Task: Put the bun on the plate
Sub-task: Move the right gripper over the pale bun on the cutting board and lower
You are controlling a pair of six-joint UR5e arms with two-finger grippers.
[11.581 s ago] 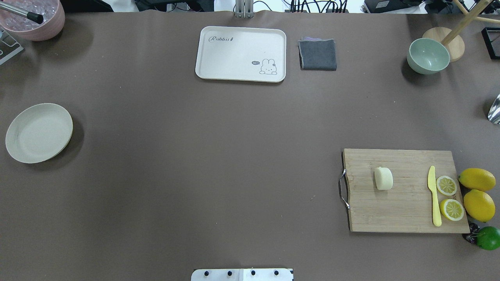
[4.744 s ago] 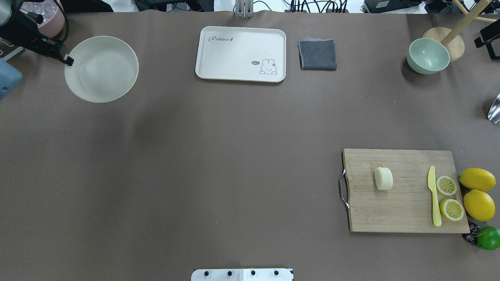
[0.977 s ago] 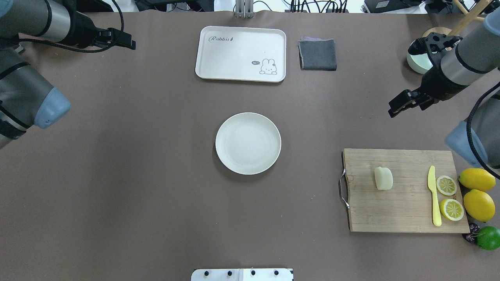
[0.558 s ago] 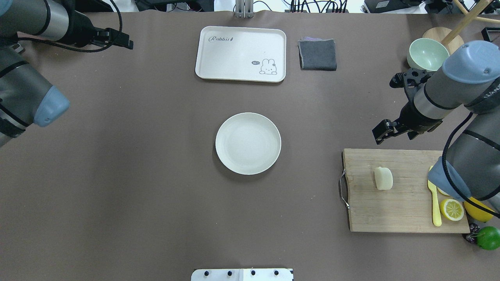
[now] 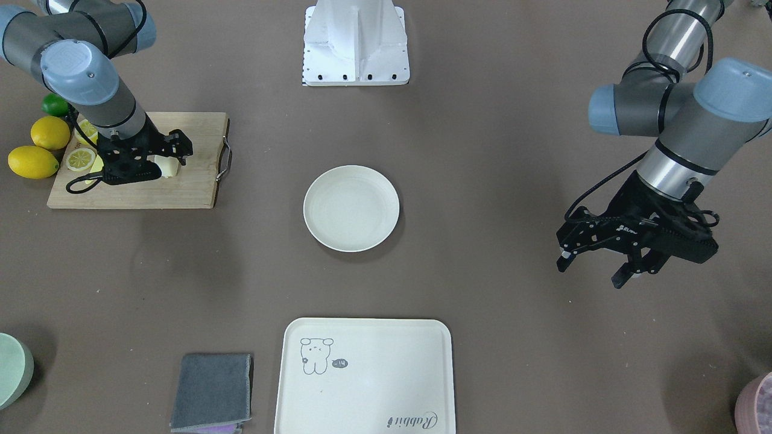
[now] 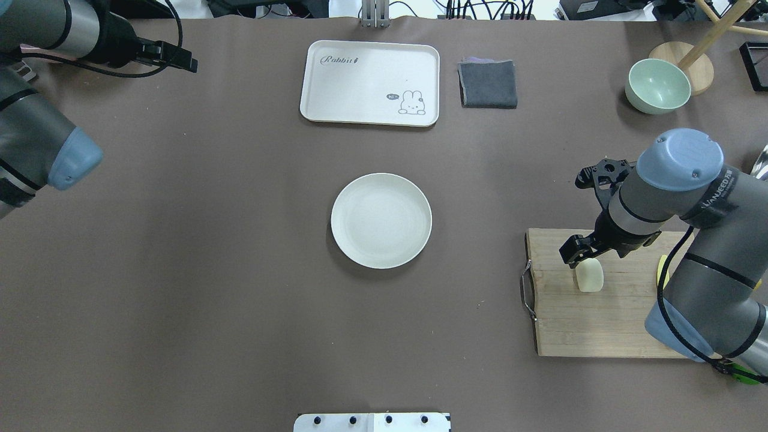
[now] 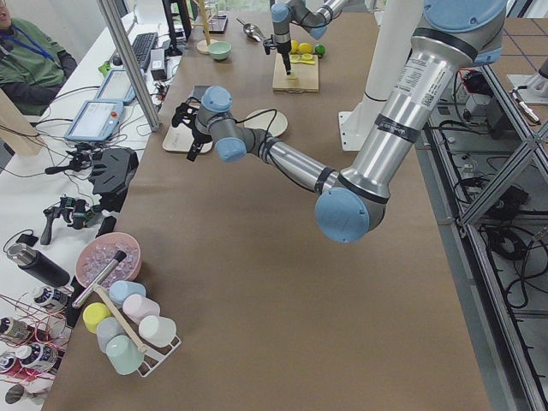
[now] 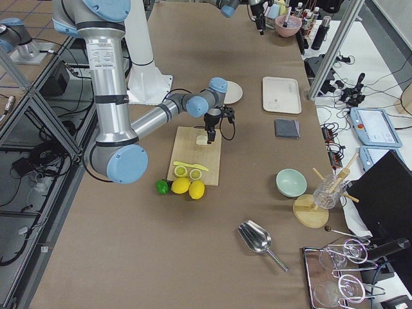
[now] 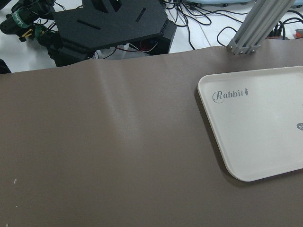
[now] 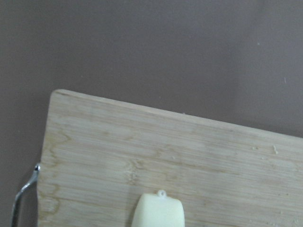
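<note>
On the cutting board [image 6: 600, 324], beside lemons [image 5: 36, 147], right pincer [image 6: 579, 252] (spread) hangs over the bun [image 6: 590, 278].

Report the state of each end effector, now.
Left end effector: open, empty.
Right end effector: open above the bun, holding nothing.
</note>
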